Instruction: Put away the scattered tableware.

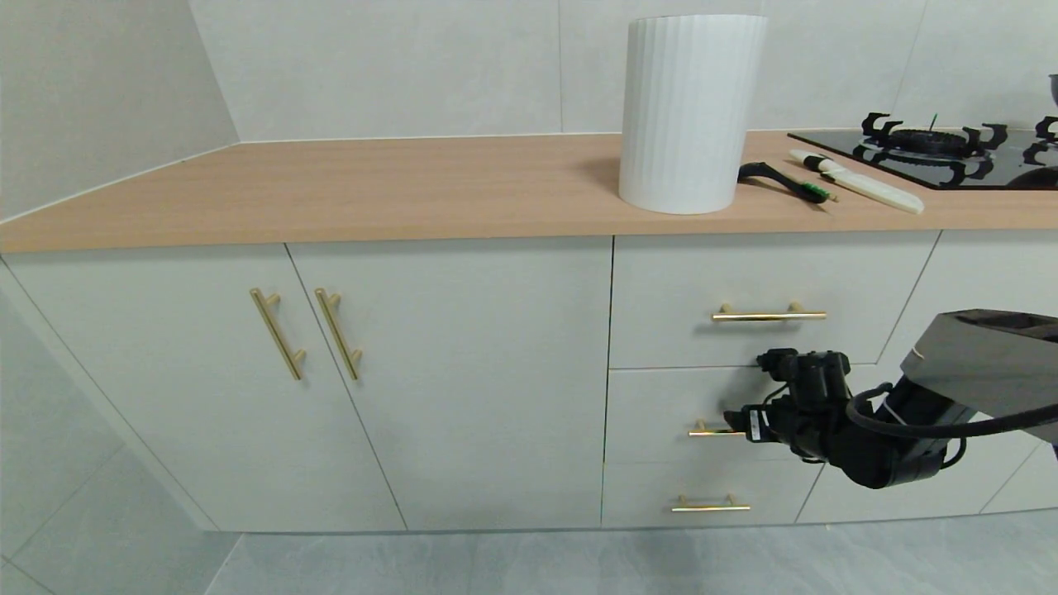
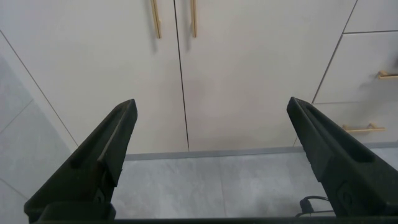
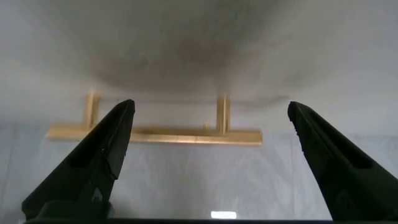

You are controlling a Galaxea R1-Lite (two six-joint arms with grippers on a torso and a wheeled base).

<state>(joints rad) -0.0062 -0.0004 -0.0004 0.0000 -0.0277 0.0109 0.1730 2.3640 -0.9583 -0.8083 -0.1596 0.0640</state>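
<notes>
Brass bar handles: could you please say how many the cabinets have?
5 brass bar handles: two upright on the left doors, three level on the stacked drawers, the middle one partly behind the right gripper.

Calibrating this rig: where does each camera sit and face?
Head view: on the head, looking down at the wooden countertop and pale cabinet doors; right gripper shows.
Left wrist view: behind the open left gripper, facing those doors.
Right wrist view: behind the open right gripper, facing the middle drawer's brass bar handle.
Shared: head and right wrist views show that handle.
</notes>
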